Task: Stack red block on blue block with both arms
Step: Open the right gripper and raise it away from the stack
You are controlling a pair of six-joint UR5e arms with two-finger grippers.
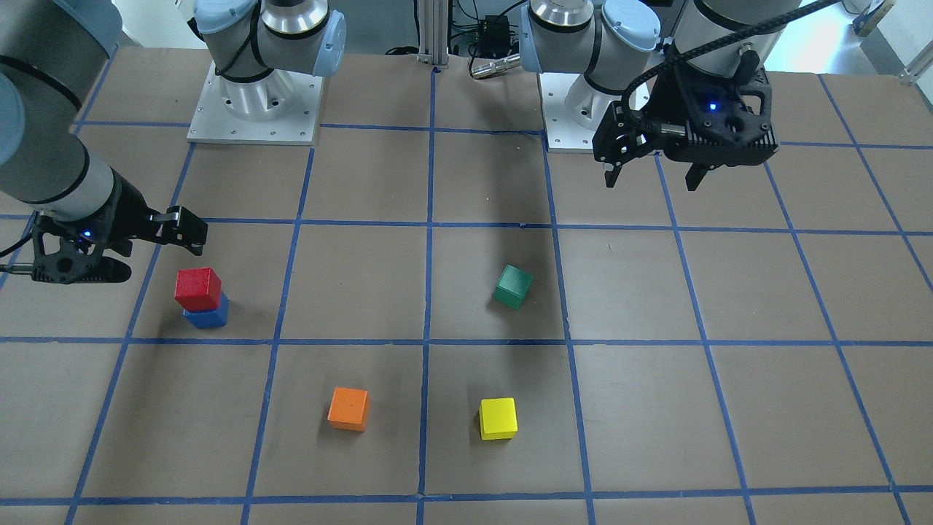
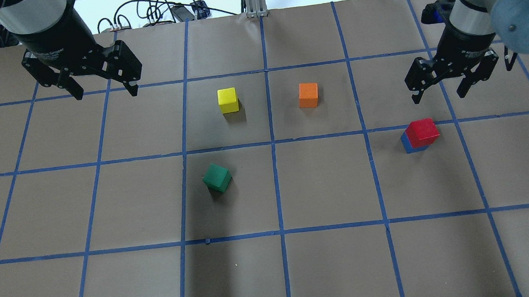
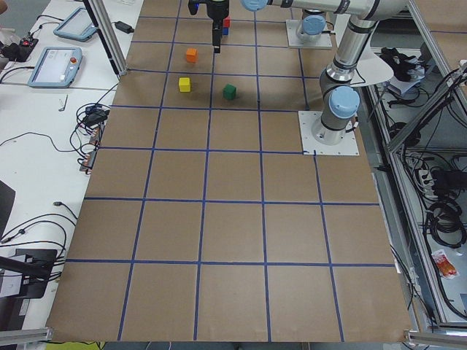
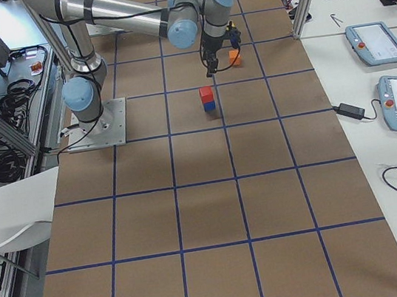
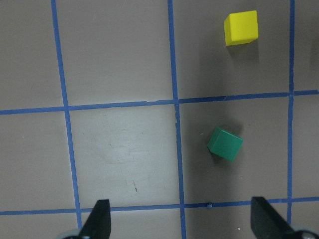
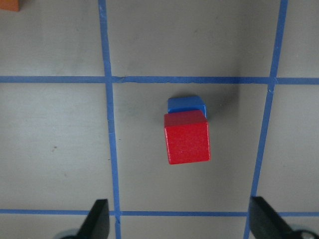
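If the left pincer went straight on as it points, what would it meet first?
Probably the bare table: the left pincer hangs open above it, the green block off to one side. Depth unclear.

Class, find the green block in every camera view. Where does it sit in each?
Front-facing: green block just right of centre.
Overhead: green block left of centre.
Left side: green block top, near centre.
Right side: not visible.
Left wrist: green block right of centre.
Right wrist: not in it.
Shared landmark: the yellow block beside it.

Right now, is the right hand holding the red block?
No, the red block rests on the blue block, with the open right hand clear of it.
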